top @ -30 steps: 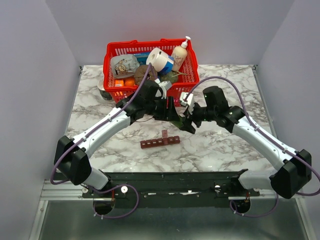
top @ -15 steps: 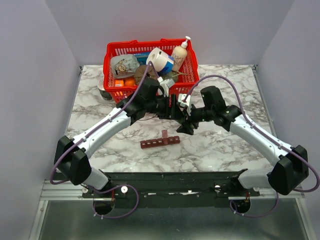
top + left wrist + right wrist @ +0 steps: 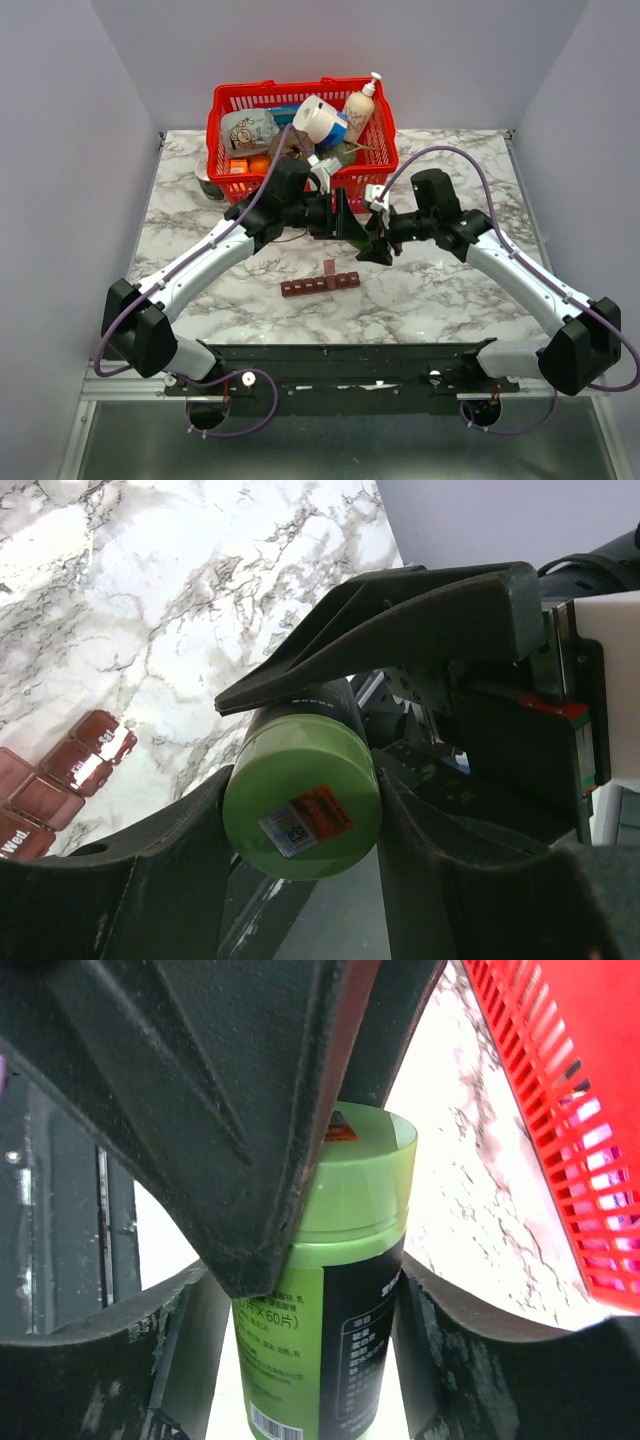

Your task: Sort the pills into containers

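A small green bottle (image 3: 362, 232) hangs above the table between both arms. My left gripper (image 3: 347, 220) is shut on its green cap (image 3: 300, 815). My right gripper (image 3: 379, 240) has a finger flush against each side of the bottle's labelled body (image 3: 340, 1290), with no gap showing; I cannot tell whether they press. The dark red pill organizer (image 3: 320, 284) lies on the marble just in front, one lid standing up; its end compartments (image 3: 70, 775) show in the left wrist view. No loose pills are in view.
The red mesh basket (image 3: 222, 150), full of groceries, stands at the back of the table directly behind both grippers. A dark round object (image 3: 208, 186) sits by its left corner. Its red mesh wall (image 3: 560, 1110) is close beside the bottle.
My right gripper has shifted slightly and its fingers have narrowed in around the bottle's body. The left arm has drawn back a little while keeping its hold on the cap.
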Controlling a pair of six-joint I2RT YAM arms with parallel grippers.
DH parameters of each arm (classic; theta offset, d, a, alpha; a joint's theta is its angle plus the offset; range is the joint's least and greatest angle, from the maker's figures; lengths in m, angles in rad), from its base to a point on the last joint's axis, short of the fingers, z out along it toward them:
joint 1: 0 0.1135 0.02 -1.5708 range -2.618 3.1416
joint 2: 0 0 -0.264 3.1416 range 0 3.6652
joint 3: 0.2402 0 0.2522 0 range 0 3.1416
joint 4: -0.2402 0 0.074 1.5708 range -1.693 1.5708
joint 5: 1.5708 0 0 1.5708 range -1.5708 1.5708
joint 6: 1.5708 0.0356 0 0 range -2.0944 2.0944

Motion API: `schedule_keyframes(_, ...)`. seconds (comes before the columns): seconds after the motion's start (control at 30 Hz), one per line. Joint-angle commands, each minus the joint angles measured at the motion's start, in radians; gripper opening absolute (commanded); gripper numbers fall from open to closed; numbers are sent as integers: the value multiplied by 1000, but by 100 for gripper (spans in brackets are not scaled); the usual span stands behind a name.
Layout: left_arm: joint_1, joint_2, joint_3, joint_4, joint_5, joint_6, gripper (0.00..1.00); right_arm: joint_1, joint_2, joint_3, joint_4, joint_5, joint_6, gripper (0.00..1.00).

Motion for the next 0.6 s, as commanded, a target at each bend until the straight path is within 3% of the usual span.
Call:
schedule_keyframes(0.0, 19, -39, -12, 40, 7, -20, 0, -1, -13, -4, -34, -124, -29, 64)
schedule_keyframes(0.17, 22, -44, -21, 71, 14, -43, 0, -1, 8, 11, -42, -184, -37, 40)
schedule_keyframes(0.5, 48, -71, -52, 121, 53, -77, 2, -1, 17, 10, -68, -253, -64, 10)
schedule_keyframes(0.53, 52, -77, -56, 125, 63, -77, 23, -1, 20, 14, -71, -260, -66, 9)
schedule_keyframes(0.57, 62, -82, -63, 125, 65, -75, 37, -1, 22, 25, -77, -265, -70, 9)
